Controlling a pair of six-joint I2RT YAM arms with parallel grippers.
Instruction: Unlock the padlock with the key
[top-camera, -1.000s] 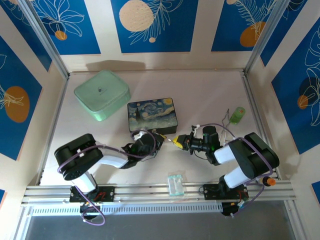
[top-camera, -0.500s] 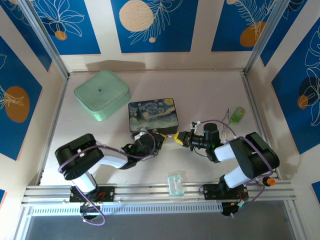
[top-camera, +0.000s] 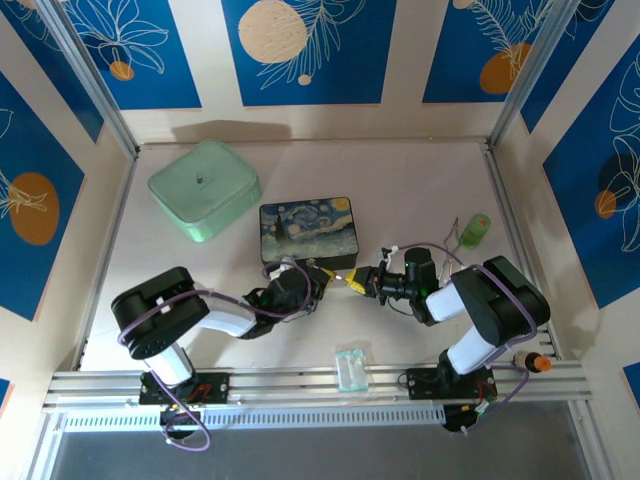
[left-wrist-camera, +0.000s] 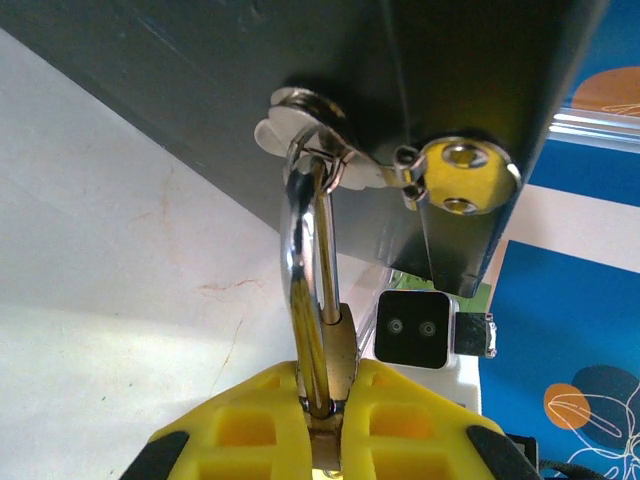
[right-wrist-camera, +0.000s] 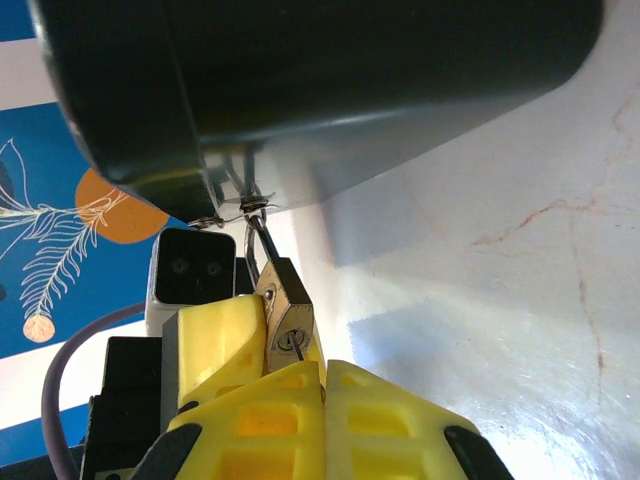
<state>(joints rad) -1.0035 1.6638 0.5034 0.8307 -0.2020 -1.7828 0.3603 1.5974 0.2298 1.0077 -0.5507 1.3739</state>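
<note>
We find the left gripper (left-wrist-camera: 330, 390) with its yellow jaws drawn in tight on the brass body of the padlock (right-wrist-camera: 283, 318). The body sits in the narrow slot between the two jaws, and both inner faces bear on it. The silver shackle (left-wrist-camera: 303, 270) rises out of the jaws and passes through the ring of the hasp (left-wrist-camera: 345, 165) on the dark side wall of the painted tin (top-camera: 305, 228).

We find the right gripper (right-wrist-camera: 322, 372) with its jaws pressed together and no gap showing between the tips. They are clamped on the key (right-wrist-camera: 295, 345). We can see only a short, thin length of it, running from between the jaw tips into the keyhole on the end face of the padlock. The tips of the right gripper lie just beside that end face.

The two grippers meet tip to tip at the near right corner of the painted tin. The tin stands about mid-table (top-camera: 420, 190), so the padlock hangs just beside that corner, toward the near edge. The padlock is tilted rather than upright, with its shackle seated in the body.
</note>
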